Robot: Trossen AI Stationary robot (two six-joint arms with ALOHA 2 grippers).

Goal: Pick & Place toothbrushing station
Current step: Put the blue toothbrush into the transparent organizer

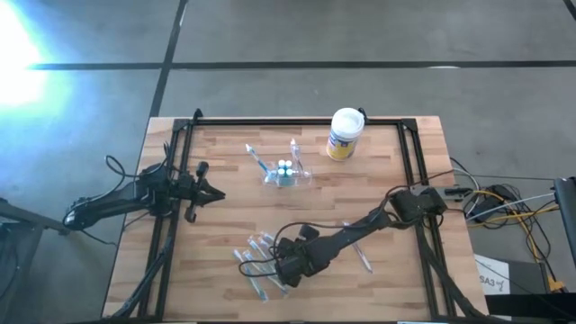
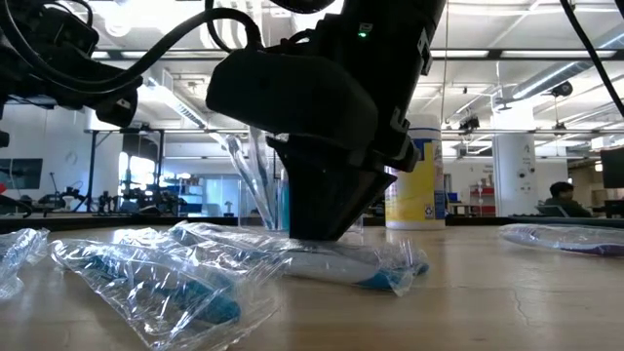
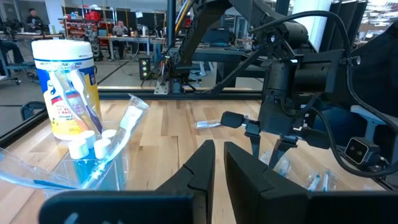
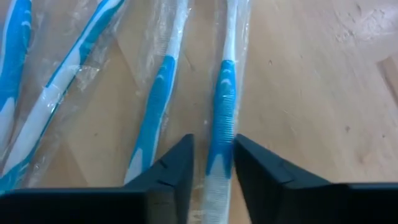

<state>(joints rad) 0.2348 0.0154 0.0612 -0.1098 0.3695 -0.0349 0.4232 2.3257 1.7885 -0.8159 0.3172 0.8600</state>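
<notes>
The see-through holder [image 1: 286, 173] stands on its base at the table's middle far part, with toothbrushes and small tubes in it; it also shows in the left wrist view [image 3: 93, 168]. My right gripper [image 1: 286, 266] is down at the table's near middle, over a pile of wrapped toothbrushes [image 1: 259, 259]. It is closing on one blue-and-white wrapped toothbrush [image 4: 222, 106]. My left gripper [image 1: 205, 186] is shut and empty at the table's left, left of the holder. My right gripper is about to pinch the wrapped toothbrush by the lower part of its handle [image 4: 219, 155], through the clear wrapper, between its two fingers. The fingers [image 4: 177, 165] point down from above and lie across the handle. The toothbrush lies flat on the table [image 2: 366, 271].
A white canister with a yellow-blue label [image 1: 345, 133] stands at the far right of the holder. One more wrapped toothbrush [image 1: 362, 256] lies right of my right gripper. Black frame rails [image 1: 297, 121] run along the table's far, left and right sides.
</notes>
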